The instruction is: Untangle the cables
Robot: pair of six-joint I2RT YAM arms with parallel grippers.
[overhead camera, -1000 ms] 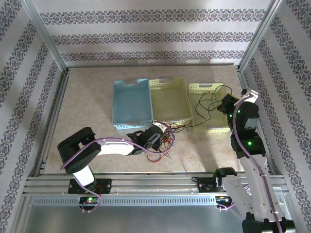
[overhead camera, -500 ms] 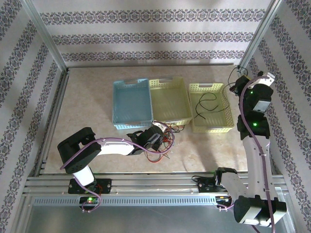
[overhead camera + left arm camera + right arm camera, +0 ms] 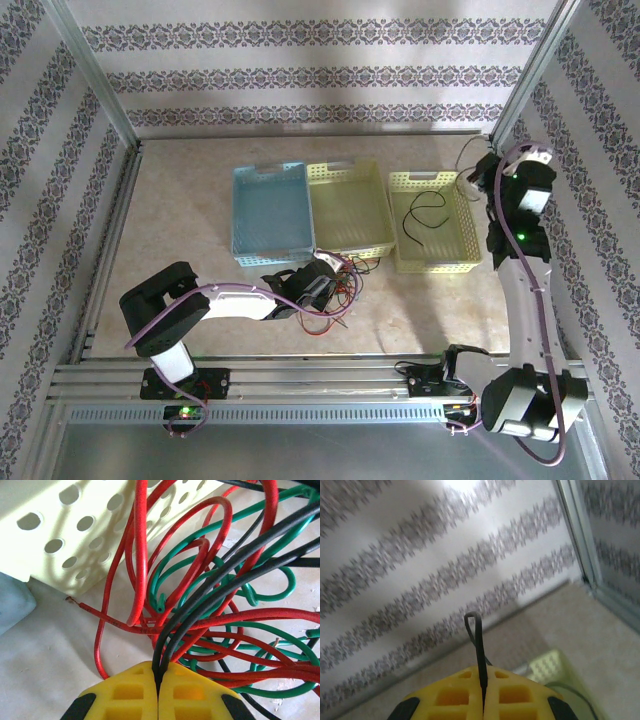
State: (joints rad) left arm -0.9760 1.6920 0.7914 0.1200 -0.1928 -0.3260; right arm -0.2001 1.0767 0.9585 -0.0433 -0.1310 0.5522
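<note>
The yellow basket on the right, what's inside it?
A thin black cable lies looped on the basket's floor. The right gripper, at its far right corner, pinches a black cable; whether it is the same one, the arm hides.

The cables are running off the left wrist view's top and right edges, black strands disappearing inside the left claw. The wallpaper behind the right claw is showing blurred; its pinched black wire is hiding its lower length.

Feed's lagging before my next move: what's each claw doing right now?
Left claw: closed on black cables.
Right claw: closed on a single black wire.
</note>
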